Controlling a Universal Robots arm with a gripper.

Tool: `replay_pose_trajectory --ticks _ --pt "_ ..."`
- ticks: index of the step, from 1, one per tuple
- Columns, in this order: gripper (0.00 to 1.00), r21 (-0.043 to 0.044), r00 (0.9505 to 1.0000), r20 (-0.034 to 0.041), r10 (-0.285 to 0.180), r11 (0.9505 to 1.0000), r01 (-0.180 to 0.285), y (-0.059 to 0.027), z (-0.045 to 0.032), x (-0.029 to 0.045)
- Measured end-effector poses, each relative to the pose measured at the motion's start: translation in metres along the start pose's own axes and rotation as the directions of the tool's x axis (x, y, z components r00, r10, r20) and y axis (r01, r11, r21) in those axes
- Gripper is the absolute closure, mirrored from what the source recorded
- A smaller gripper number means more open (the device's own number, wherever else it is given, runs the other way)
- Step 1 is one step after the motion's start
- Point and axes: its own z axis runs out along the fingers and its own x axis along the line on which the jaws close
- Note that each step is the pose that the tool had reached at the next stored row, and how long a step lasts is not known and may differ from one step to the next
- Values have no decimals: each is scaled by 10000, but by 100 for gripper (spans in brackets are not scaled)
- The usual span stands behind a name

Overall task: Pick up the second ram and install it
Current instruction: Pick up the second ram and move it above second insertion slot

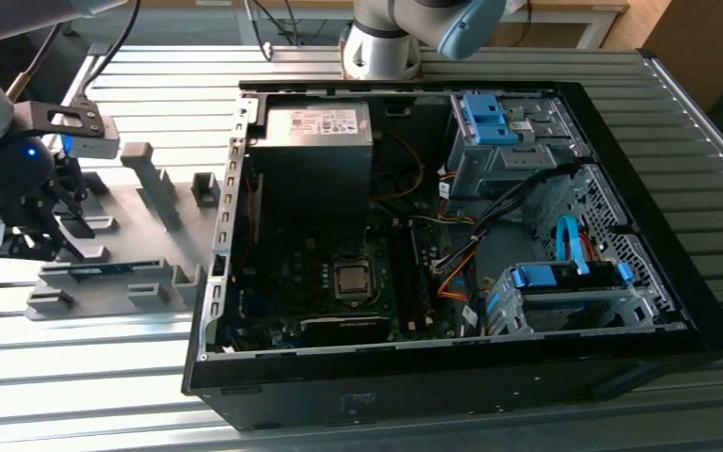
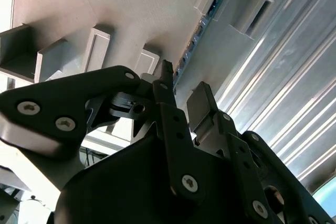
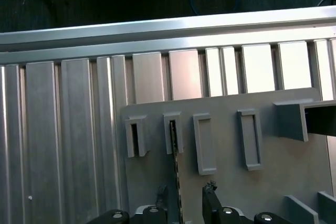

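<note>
The second ram is a thin blue-green stick standing on edge in a slot of the grey holder block, at the exterior view's left. In the first wrist view the ram appears edge-on, running down between my two fingertips. My gripper is open, one finger on each side of the stick with a gap to both. The second wrist view has the same fingers close over the ram and the holder. In the exterior view my gripper hangs over the holder's left end.
An open black computer case lies to the right of the holder, with its motherboard, power supply and blue drive brackets exposed. Everything rests on a ribbed metal table. The arm's base stands behind the case.
</note>
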Motion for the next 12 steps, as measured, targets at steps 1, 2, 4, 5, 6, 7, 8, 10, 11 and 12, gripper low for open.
replay_pose_trajectory --ticks 1,2,4,5,6,7,8,10,11,12 --pt "62 4 10000 1 -43 10000 43 -1 9 0" --pt "62 7 10000 1 -50 10000 50 -1 17 1" --pt "62 16 10000 -3 -52 10000 52 -1 36 2" --pt "62 22 10000 -4 -52 10000 52 -2 47 2" --pt "62 29 10000 -4 -52 10000 52 -2 58 2" --pt "62 35 10000 -5 -52 10000 52 -1 69 3" --pt "62 38 10000 -6 -52 10000 52 -1 79 4" --pt "62 46 10000 -7 -51 10000 51 -1 101 8" --pt "62 49 10000 -7 -55 10000 55 -2 111 14" --pt "62 53 10000 -6 -63 10000 63 -3 124 20"
